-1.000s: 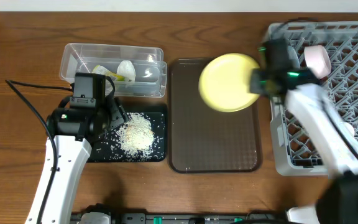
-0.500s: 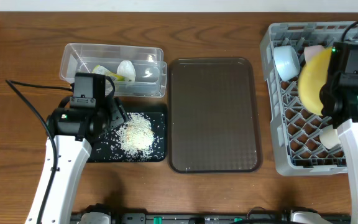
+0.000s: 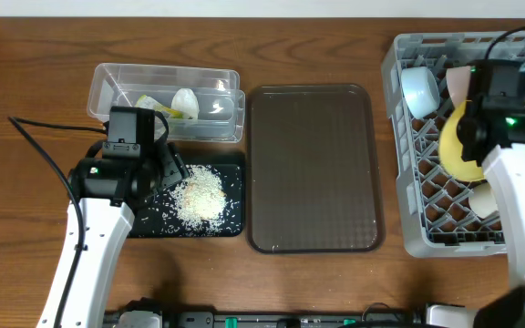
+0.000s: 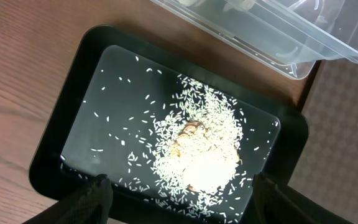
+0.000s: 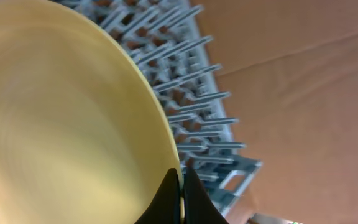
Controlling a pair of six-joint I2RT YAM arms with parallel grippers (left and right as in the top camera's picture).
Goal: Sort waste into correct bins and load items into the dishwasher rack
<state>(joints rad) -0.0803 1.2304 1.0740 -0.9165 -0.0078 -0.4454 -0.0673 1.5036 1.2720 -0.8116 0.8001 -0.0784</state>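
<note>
My right gripper is shut on the rim of the yellow plate and holds it on edge inside the grey dishwasher rack. The rack also holds a light blue bowl, a small white cup and a pale bowl partly hidden by the arm. My left gripper is open above the black tray, which holds a heap of white rice. The clear tub holds the green-and-yellow wrapper and crumpled white paper. No chopsticks show.
A large brown serving tray lies between the black tray and the rack, with nothing on it. The left arm's black cable trails over the wooden table at the left.
My right arm carried the yellow plate from above the brown tray rightwards into the rack and turned it on edge. The left arm has not moved.
</note>
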